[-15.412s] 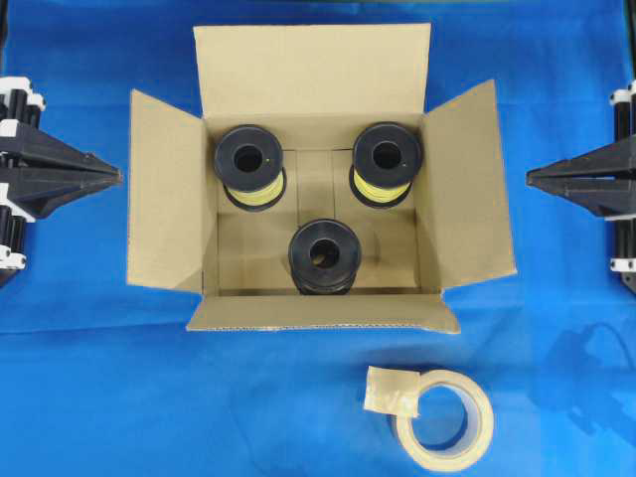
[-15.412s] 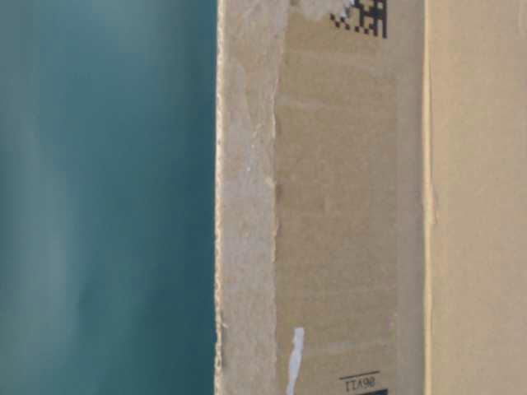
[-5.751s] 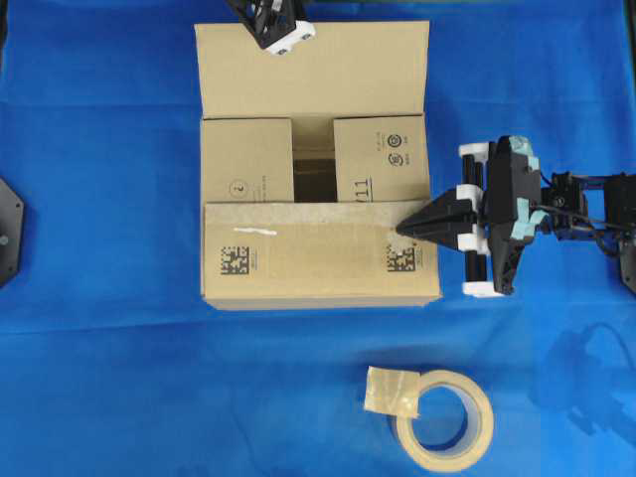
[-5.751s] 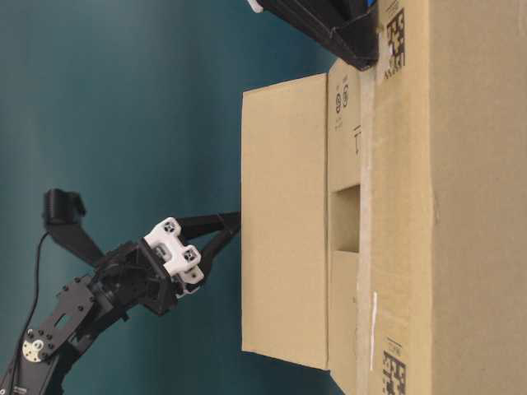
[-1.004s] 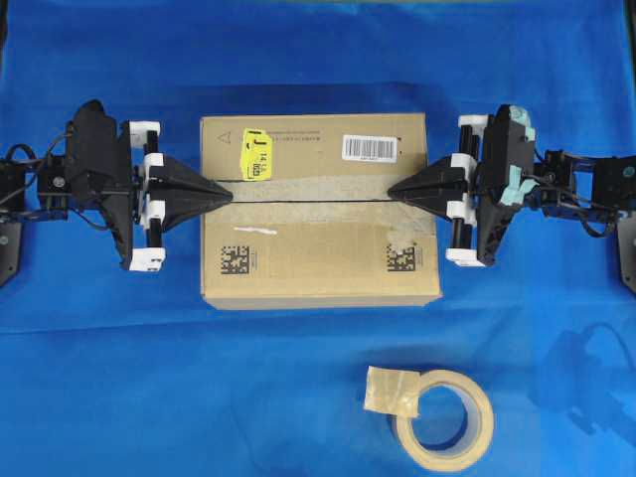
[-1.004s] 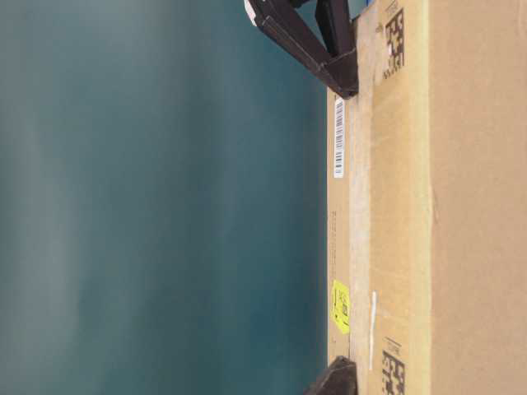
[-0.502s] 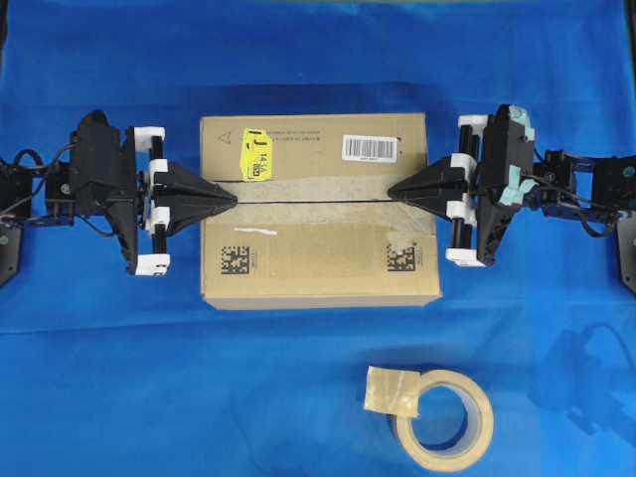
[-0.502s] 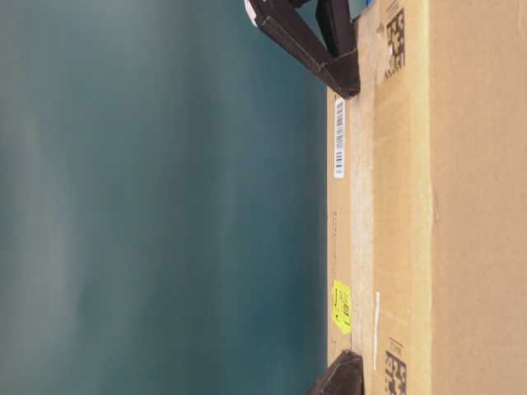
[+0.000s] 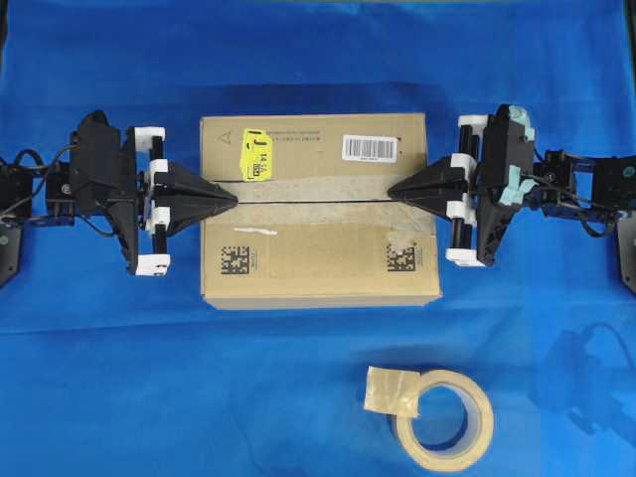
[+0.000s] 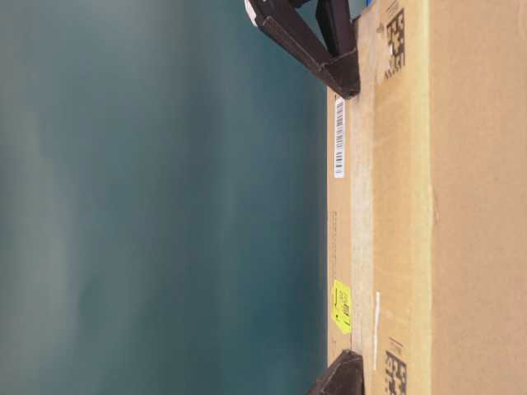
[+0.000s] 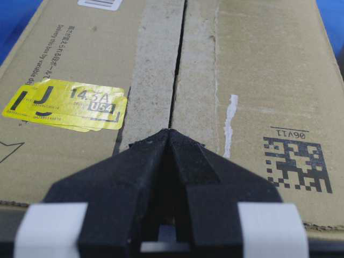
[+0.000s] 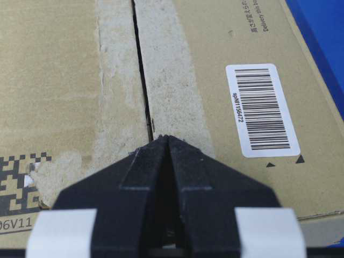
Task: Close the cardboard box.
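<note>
The cardboard box (image 9: 313,253) sits mid-table with all flaps folded flat, its two long flaps meeting at a centre seam (image 11: 178,59). A yellow sticker (image 9: 256,156) and a white barcode label (image 9: 369,148) mark the far flap; black square codes (image 9: 233,260) mark the near flap. My left gripper (image 9: 235,199) is shut, empty, its tips over the seam's left end. My right gripper (image 9: 391,195) is shut, empty, with its tips resting over the seam's right end. Both wrist views show closed black fingers pointing along the seam (image 12: 141,64).
A beige tape roll (image 9: 442,412) lies on the blue cloth (image 9: 119,378) in front of the box, to the right. The table-level view shows the box side (image 10: 461,206) close up, with a dark finger (image 10: 317,41) at its top edge.
Over the last second the left gripper shifted slightly right onto the box's left edge. The right gripper and box have stayed put.
</note>
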{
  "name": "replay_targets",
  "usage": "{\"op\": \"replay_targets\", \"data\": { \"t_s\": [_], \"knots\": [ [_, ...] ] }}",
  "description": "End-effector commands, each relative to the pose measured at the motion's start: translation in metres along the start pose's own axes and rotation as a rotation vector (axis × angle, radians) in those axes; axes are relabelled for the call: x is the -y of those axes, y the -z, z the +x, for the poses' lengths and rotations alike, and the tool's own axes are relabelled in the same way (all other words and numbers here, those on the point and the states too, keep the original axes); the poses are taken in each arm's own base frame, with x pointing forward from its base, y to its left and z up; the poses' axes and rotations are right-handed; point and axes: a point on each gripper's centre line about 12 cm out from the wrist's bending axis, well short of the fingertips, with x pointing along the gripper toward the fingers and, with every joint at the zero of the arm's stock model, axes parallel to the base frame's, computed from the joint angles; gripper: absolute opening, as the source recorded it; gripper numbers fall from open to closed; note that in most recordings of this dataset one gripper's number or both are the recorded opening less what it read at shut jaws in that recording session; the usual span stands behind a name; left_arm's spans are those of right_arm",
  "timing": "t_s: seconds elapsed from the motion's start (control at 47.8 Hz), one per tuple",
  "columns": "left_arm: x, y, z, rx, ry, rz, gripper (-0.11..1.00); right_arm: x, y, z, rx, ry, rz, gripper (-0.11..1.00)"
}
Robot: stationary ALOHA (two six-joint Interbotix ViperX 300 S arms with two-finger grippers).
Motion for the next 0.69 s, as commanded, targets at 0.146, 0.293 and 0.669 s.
{"op": "replay_targets", "data": {
  "t_s": [0.146,0.293,0.669],
  "knots": [
    [0.0019,-0.0043,0.0018,0.013,0.007,0.004,0.02,-0.0008,-0.0084,0.0007,0.027,-0.002,0.005,0.02],
    [0.0019,-0.0042,0.0018,0.012,0.007,0.004,0.02,-0.0019,-0.0088,0.0008,0.029,-0.005,0.004,0.02],
    [0.0018,-0.0049,0.0021,0.015,0.006,0.002,0.02,-0.0034,-0.0086,0.0007,0.028,-0.01,0.001,0.02]
  ]
}}
